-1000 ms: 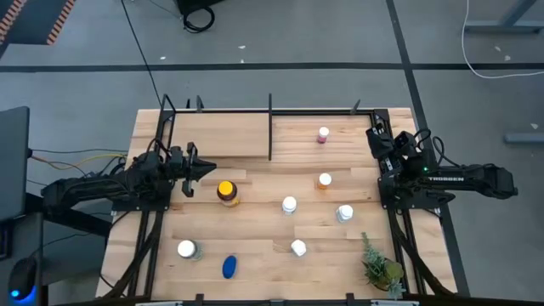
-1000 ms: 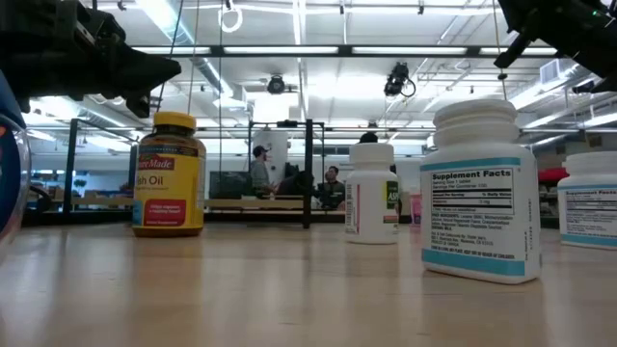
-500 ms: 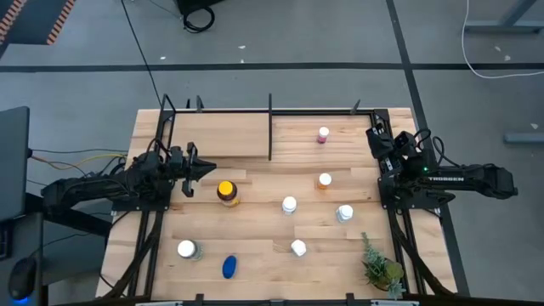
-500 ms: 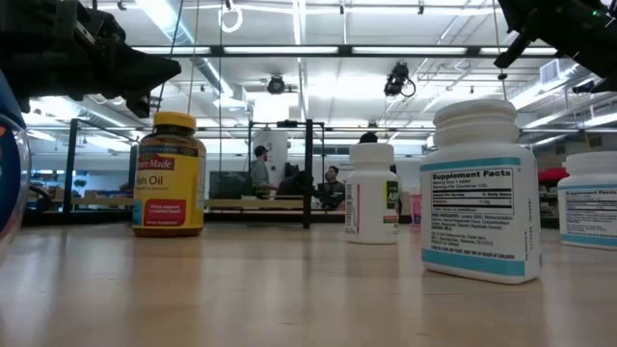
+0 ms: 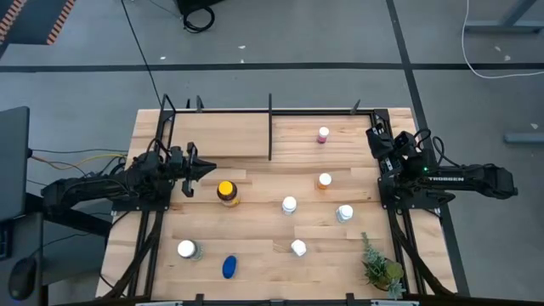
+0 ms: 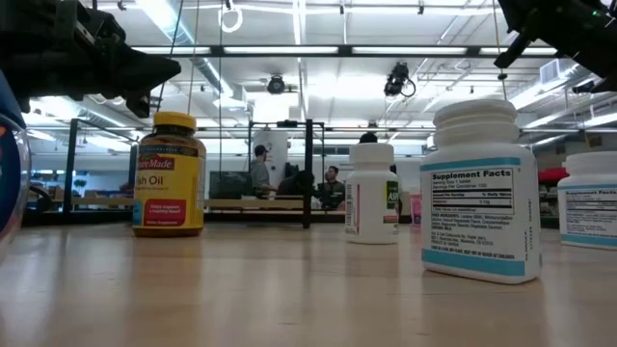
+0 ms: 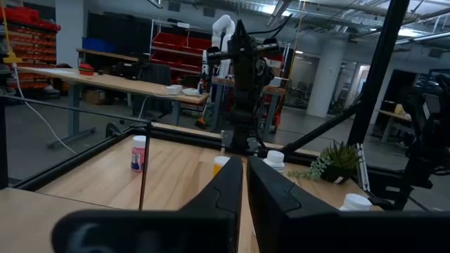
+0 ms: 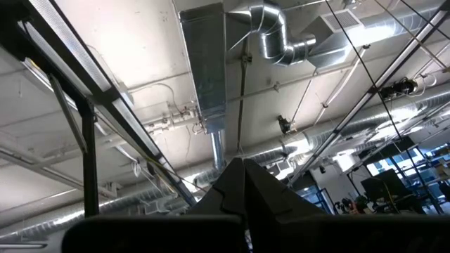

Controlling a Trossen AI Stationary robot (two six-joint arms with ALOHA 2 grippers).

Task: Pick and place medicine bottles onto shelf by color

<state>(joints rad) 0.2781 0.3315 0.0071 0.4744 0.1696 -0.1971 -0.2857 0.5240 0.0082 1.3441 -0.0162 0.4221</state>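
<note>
Several medicine bottles stand upright on the plank table: an amber yellow-capped one (image 5: 226, 192), white ones (image 5: 289, 205) (image 5: 343, 213) (image 5: 298, 248) (image 5: 186, 250) and an orange one (image 5: 325, 180). A blue one (image 5: 229, 267) is near the front. A pink bottle (image 5: 323, 135) stands in the right bay of the shelf (image 5: 221, 136), past the black divider (image 5: 270, 127). My left gripper (image 5: 208, 169) hovers shut at the table's left, just beyond the amber bottle, and holds nothing. My right gripper (image 5: 374, 130) is shut at the right edge, tipped up toward the ceiling (image 8: 242, 165).
A small green plant (image 5: 380, 265) sits at the near right corner. Black frame rails run along both table sides beneath the arms. People sit in the room beyond the shelf (image 6: 294, 178). Bare wood lies between the bottles and in the shelf's left bay.
</note>
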